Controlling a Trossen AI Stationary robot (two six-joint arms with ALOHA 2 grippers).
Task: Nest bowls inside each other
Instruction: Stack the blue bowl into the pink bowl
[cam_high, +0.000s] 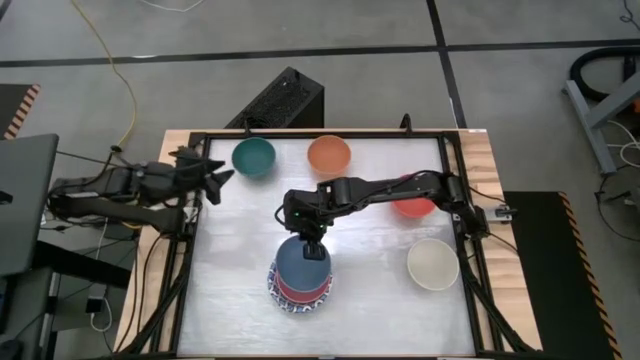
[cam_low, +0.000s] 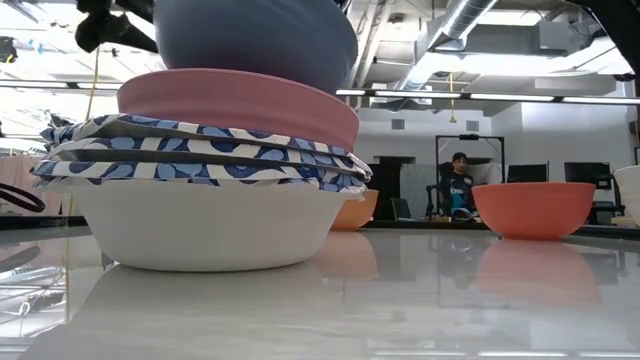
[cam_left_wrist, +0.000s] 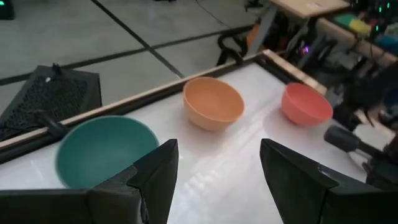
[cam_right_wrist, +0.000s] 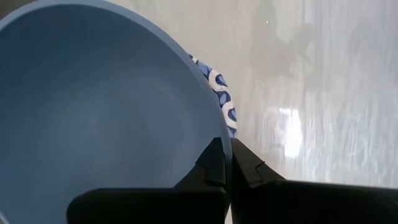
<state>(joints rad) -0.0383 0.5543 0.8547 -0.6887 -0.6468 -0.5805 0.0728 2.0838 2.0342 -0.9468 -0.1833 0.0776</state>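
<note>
Dark blue bowl (cam_high: 301, 262) pinched by its rim in the closed right end effector (cam_high: 312, 245), just above the pink bowl (cam_low: 238, 102) topping the stack; best centred, levelled, lowered gently, then released; left end effector (cam_high: 212, 172) partly open, empty, near teal bowl (cam_high: 253, 156).

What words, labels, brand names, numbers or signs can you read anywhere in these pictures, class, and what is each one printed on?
None can be read.
The stacked white bowls carry only a blue pattern on their rims, no lettering.
The other bowls are plain, and the table bears no markings.
</note>
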